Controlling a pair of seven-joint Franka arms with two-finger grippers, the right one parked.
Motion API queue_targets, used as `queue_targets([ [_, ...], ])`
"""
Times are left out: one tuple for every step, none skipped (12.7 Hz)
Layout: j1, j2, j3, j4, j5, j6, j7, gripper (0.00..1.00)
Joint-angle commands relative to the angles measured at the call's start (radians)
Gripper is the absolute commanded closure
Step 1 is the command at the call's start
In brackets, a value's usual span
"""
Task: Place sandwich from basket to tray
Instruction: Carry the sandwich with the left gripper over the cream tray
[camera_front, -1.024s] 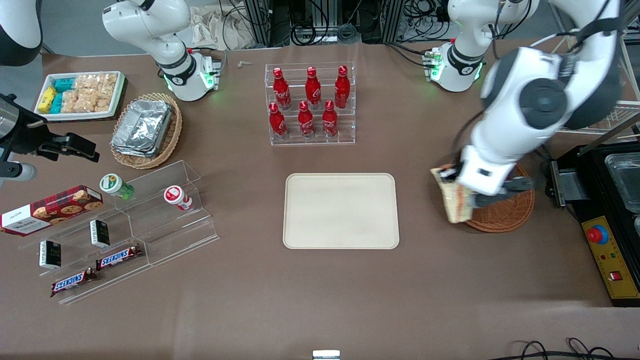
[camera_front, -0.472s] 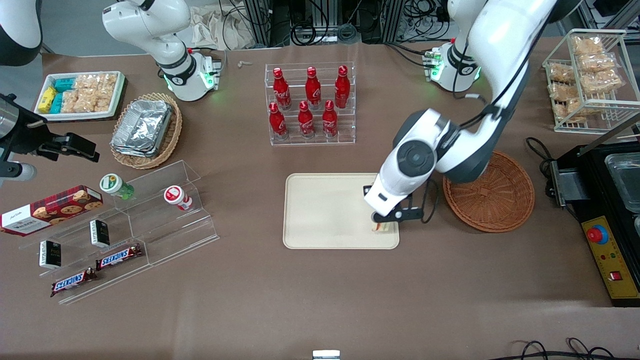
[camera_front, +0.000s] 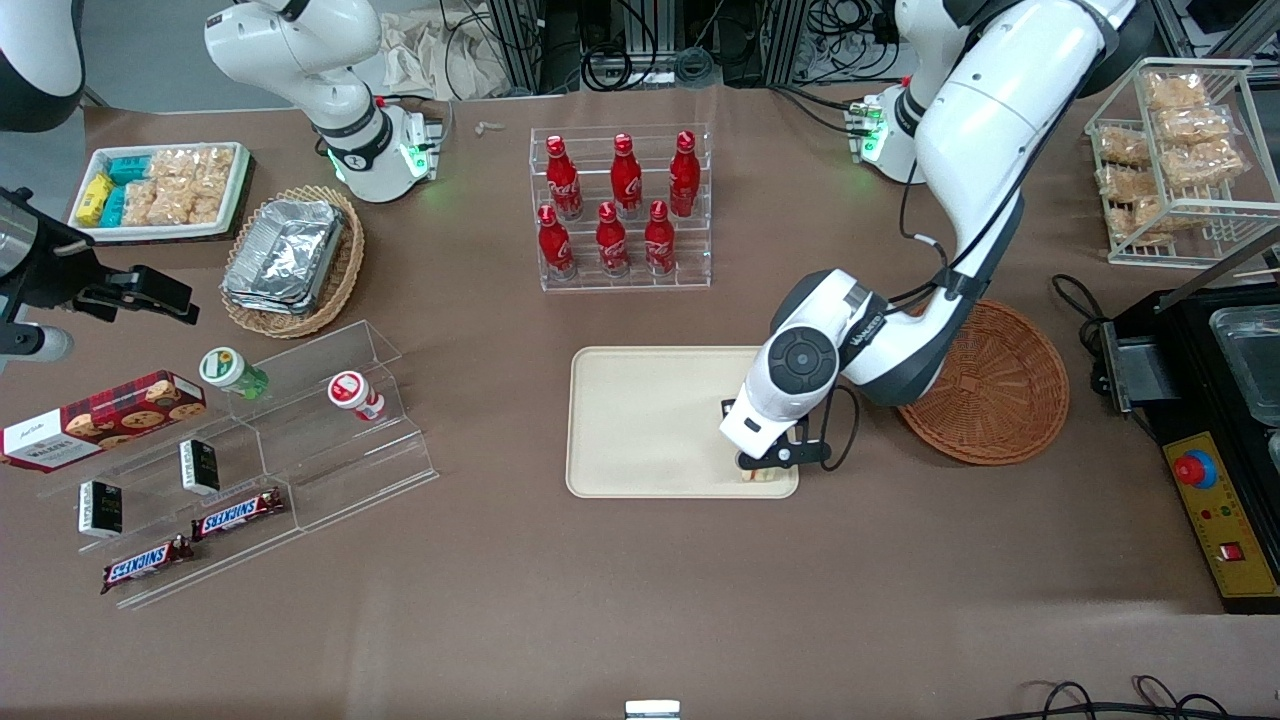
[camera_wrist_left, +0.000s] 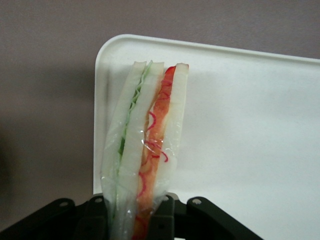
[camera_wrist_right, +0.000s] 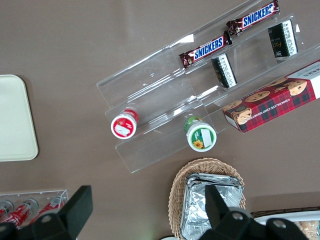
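Note:
The sandwich (camera_wrist_left: 145, 150), wrapped in clear film with green and red-orange filling between white bread, is clamped between the black fingers (camera_wrist_left: 162, 220) of my left gripper (camera_wrist_left: 132, 220). It hangs low over the corner of the cream tray (camera_wrist_left: 240, 125). In the front view the gripper (camera_front: 762, 465) is at the tray's (camera_front: 650, 420) corner nearest the camera, on the side toward the round reddish-brown basket (camera_front: 985, 385), and only a sliver of the sandwich (camera_front: 762, 476) shows under the wrist. Nothing lies in the basket. I cannot tell whether the sandwich touches the tray.
A clear rack of red bottles (camera_front: 620, 210) stands farther from the camera than the tray. Toward the parked arm's end are acrylic steps (camera_front: 300, 440) with snacks, a pale wicker basket of foil containers (camera_front: 290, 260) and a white snack tray (camera_front: 160, 190). A wire rack (camera_front: 1180, 150) and black machine (camera_front: 1220, 420) flank the basket.
Earlier the gripper held the sandwich at the basket's edge. It has since carried it to the tray's near corner and, over the last half second, lowered slightly.

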Motion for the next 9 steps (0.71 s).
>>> queue_targets([
  [-0.013,0.035,0.001,0.029,0.044,0.005,-0.047,0.87],
  [-0.016,0.037,0.001,0.025,0.045,0.005,-0.047,0.77],
  [-0.022,0.037,0.001,0.025,0.045,0.005,-0.047,0.38],
  [-0.024,0.044,0.002,0.025,0.047,0.005,-0.044,0.0],
  [-0.024,0.049,0.002,0.027,0.047,0.005,-0.042,0.0],
  [-0.024,0.049,0.002,0.027,0.047,0.005,-0.042,0.0],
  [-0.024,0.048,0.002,0.029,0.047,0.005,-0.042,0.0],
  [-0.024,0.048,0.001,0.029,0.047,0.005,-0.042,0.0],
  [-0.024,0.046,0.001,0.029,0.047,0.004,-0.042,0.0],
])
